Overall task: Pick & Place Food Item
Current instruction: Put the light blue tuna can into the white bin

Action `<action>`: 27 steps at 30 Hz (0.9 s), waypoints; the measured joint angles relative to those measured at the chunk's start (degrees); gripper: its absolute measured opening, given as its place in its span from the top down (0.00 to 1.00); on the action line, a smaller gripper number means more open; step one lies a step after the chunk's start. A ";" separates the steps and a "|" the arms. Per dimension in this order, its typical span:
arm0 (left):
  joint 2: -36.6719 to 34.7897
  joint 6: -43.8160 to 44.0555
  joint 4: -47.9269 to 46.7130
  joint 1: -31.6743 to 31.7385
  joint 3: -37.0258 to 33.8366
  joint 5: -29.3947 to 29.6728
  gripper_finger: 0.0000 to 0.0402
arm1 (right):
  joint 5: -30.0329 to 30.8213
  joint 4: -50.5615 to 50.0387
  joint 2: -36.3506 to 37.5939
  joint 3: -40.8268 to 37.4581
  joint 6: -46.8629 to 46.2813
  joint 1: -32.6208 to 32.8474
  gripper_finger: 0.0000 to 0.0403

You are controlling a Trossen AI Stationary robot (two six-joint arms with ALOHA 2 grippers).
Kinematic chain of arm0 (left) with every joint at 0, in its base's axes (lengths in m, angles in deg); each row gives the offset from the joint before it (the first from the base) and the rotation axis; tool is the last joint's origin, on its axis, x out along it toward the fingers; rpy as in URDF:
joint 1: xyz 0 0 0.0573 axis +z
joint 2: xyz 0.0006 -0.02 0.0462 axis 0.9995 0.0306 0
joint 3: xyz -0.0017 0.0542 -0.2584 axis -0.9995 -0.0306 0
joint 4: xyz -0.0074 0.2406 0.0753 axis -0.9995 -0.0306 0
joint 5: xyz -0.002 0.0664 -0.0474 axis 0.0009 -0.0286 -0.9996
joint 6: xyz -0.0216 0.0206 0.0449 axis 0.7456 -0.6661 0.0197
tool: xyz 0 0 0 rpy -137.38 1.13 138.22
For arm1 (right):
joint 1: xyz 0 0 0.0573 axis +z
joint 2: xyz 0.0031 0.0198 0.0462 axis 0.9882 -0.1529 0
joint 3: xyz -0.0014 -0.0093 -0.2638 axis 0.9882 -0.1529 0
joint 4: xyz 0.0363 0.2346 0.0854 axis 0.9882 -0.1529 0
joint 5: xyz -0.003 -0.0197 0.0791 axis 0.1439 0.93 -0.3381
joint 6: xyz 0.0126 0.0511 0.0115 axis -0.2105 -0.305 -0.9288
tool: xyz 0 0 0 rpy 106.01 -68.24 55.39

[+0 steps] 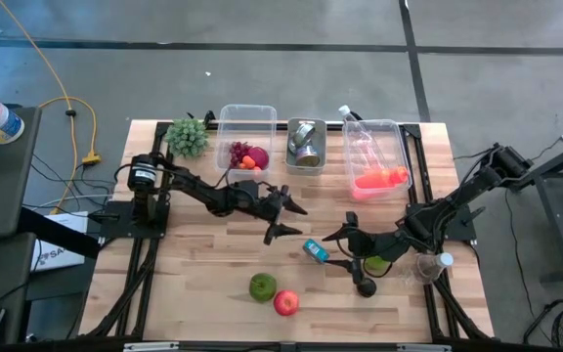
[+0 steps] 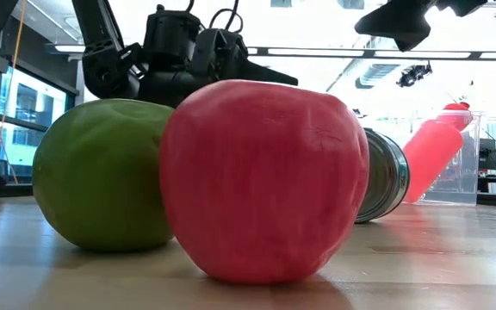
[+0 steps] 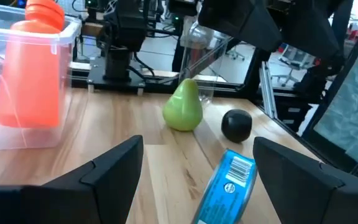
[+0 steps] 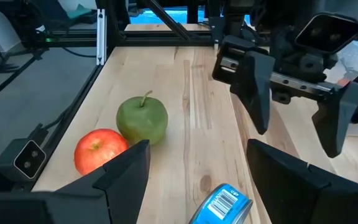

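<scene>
The blue can (image 1: 315, 250) is lying on its side on the table (image 1: 194, 284), between the left gripper (image 1: 280, 215) and the right gripper (image 1: 345, 250). Both grippers are seen with jaws released and nothing held; each wrist view shows the can just ahead of its own spread fingers.

Several risks are judged from this layout. Since both grippers are pointed at the same can, a collision between them is possible if both are advanced together. The can, being round and on its side, could be nudged and rolled away toward the green pear (image 1: 374, 264) or the dark round item (image 1: 366, 287) if 1 finger touches it first. A grip taken off-centre could let it slip out while it is lifted.

The green apple (image 1: 262, 286) and red apple (image 1: 285, 303) are left touching near the front edge, well apart from the can. The 3 bins (image 1: 247, 113) at the back are judged the likely destinations.

On the can's blue label a white barcode panel is visible, but no wording can be read.
</scene>
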State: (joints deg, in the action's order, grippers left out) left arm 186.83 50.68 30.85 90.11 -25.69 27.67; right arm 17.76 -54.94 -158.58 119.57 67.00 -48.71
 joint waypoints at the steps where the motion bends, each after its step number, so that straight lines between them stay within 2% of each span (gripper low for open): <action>1: 0.00 0.02 -0.05 -0.03 0.00 0.06 0.26 | 0.00 -0.02 0.00 0.00 0.01 0.00 0.36; 6: 0.00 -0.17 0.68 -0.04 0.00 0.77 0.26 | 0.00 -0.02 0.00 0.00 0.05 0.00 0.36; 10: 0.00 -0.16 0.77 -0.35 0.00 3.64 0.26 | 0.00 -0.02 0.00 0.00 0.05 0.00 0.36; 16: 0.00 -3.72 0.46 -2.10 0.00 3.67 0.25 | -0.11 -0.07 0.00 0.00 0.05 0.00 0.36; 20: 0.00 -5.55 -1.06 -2.97 -0.02 3.74 0.19 | -0.18 -0.61 0.00 0.00 -0.29 0.00 0.36; 27: 0.02 -5.87 -2.33 -2.89 -0.02 7.15 0.06 | -0.22 -2.03 0.00 0.00 -2.53 0.00 0.36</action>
State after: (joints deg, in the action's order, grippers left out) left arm 186.85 44.81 28.52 87.23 -25.71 34.82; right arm 17.54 -56.96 -158.58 119.57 64.48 -48.71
